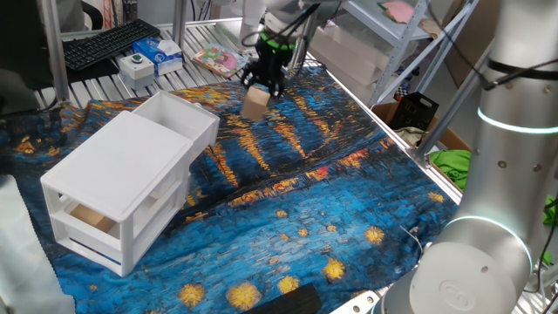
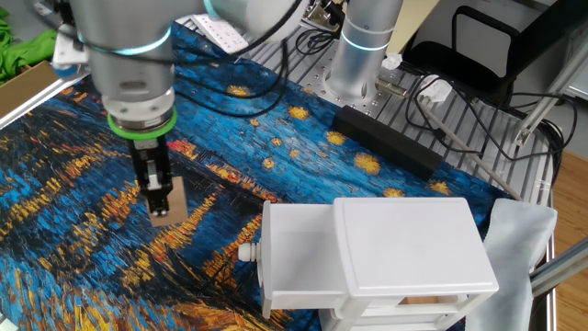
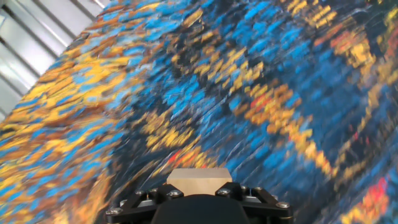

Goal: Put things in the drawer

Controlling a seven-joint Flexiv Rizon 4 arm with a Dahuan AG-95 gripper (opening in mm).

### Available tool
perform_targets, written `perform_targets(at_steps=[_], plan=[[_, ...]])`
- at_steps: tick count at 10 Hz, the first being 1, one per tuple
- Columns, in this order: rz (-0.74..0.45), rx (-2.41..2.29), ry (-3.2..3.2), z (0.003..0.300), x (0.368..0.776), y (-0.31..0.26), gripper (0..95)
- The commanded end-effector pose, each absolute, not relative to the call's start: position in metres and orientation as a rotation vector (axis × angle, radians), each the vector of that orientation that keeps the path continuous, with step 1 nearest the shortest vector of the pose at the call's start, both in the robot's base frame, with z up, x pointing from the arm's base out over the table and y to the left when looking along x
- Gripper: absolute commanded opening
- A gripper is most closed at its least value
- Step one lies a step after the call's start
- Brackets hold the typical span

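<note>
Hand view cuts off the hand pinching a block, fingertips hidden.

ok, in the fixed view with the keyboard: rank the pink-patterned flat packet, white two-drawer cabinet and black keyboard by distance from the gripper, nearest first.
1. Pink-patterned flat packet, just beyond the gripper, which holds a pale tan wooden block.
2. White two-drawer cabinet, lower left on the cloth.
3. Black keyboard, far left at the back.
</note>
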State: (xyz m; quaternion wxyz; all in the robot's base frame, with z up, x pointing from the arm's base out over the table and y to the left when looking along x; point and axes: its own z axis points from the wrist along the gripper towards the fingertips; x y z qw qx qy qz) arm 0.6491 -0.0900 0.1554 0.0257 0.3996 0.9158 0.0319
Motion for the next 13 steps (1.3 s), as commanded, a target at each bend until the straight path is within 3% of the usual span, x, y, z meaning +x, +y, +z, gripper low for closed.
perform_targets(at_steps=[1, 8, 13], plan=[[0.091, 1.276, 2.815, 0.172, 0.644, -0.074, 0.0], [0.127, 1.344, 2.821, 0.233, 0.617, -0.008, 0.0], [0.106, 1.349, 2.814, 0.240, 0.599, 0.010, 0.0]])
